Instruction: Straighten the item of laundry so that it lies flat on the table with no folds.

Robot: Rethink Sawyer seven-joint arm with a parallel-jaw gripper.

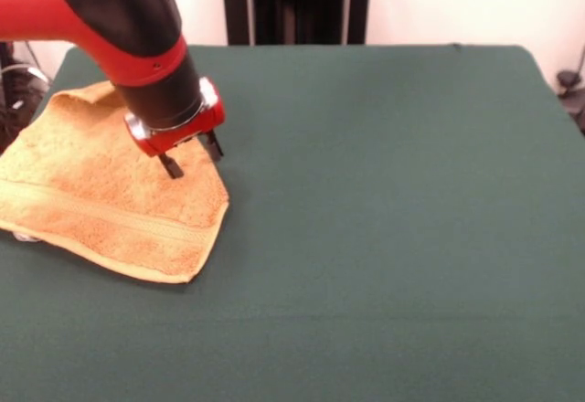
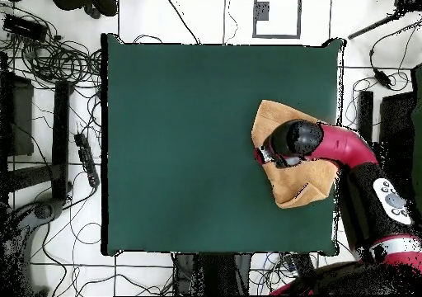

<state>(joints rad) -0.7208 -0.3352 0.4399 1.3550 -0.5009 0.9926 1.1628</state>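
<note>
The orange-tan towel lies at the left of the green table, rumpled, with a woven band running along its near edge. Its shape is uneven, not square, and it reaches the table's left side. My gripper hangs over the towel's right part, with its fingers spread apart, holding nothing, their tips at or just above the cloth. In the overhead view the towel sits by the table's right edge, and the arm's wrist covers its middle and hides the gripper's fingers.
The red and black arm comes in from the top left. A black stand rises behind the table's far edge. Cables and gear lie on the floor around the table.
</note>
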